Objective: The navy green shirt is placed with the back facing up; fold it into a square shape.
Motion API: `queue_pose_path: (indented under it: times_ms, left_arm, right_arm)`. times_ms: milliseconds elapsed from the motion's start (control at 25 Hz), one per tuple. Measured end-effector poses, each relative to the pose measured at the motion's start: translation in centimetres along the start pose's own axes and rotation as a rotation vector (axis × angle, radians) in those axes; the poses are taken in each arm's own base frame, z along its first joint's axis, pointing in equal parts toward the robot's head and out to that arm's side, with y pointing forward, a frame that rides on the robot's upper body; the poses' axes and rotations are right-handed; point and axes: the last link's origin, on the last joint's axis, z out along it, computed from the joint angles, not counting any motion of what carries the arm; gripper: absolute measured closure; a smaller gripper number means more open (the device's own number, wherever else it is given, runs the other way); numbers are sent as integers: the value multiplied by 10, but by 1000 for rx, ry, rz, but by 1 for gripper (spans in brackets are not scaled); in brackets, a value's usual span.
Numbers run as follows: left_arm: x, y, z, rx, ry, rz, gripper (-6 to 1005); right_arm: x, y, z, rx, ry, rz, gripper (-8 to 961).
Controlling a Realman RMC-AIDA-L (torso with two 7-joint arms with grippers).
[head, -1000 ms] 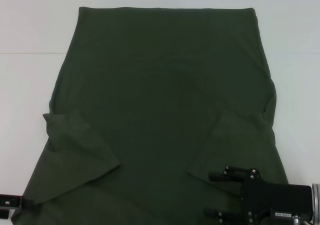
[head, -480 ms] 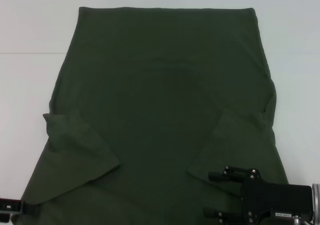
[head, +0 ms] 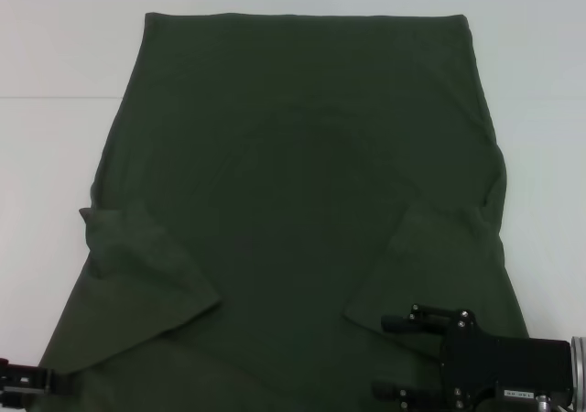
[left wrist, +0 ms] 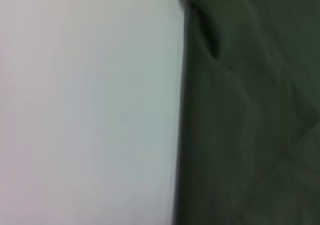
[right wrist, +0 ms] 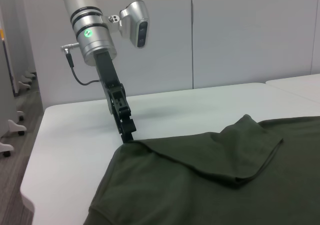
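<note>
Hand, left: we see the left hand [right wrist: 129,130] at the near left corner of the navy green shirt [head: 302,201], its black tips low on the cloth edge by the shoulder. From the right wrist view they sit at that edge, but we cannot tell for sure whether they grip or only touch.

Hand, right: the right hand [head: 403,357] sits at the shirt's near right edge, over the folded right sleeve [head: 426,265]; its two black bars stand apart, released, with nothing between them.

Sleeves: both short sleeves lie turned inward over the shirt's body, the left sleeve [head: 137,256] a loose flap with a raised lip. We judge this narrows the shirt into a straight-sided panel, so later folds come out square.

Shirt: it lies flat, plain side up, hem far from us, covering most of the white tabletop [head: 55,156].

Step in hand: we judge both hands are posted at the near corners so the shoulder edge can be lifted evenly and carried toward the hem.

Risk: the left sleeve flap may spill outward if its corner rises unevenly.
</note>
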Motion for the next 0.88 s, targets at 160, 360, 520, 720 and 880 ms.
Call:
queue_pose_path:
  times_ms: [160, 360, 520, 720, 880]
  left_arm:
    - [1, 5, 3, -23, -10, 2, 72]
    - [3, 12, 8, -45, -19, 13, 74]
    - [5, 13, 9, -44, -14, 15, 76]
    - [6, 14, 9, -34, -18, 28, 78]
    - [10, 16, 8, -11, -2, 50, 80]
  right_arm:
    - [0, 0, 0, 0, 0, 0, 152]
    - [0, 0, 0, -1, 0, 0, 151]
    - [0, 0, 0, -1, 0, 0, 151]
    - [-1, -1, 0, 2, -1, 1, 152]
    - [-2, -1, -1, 3, -6, 0, 152]
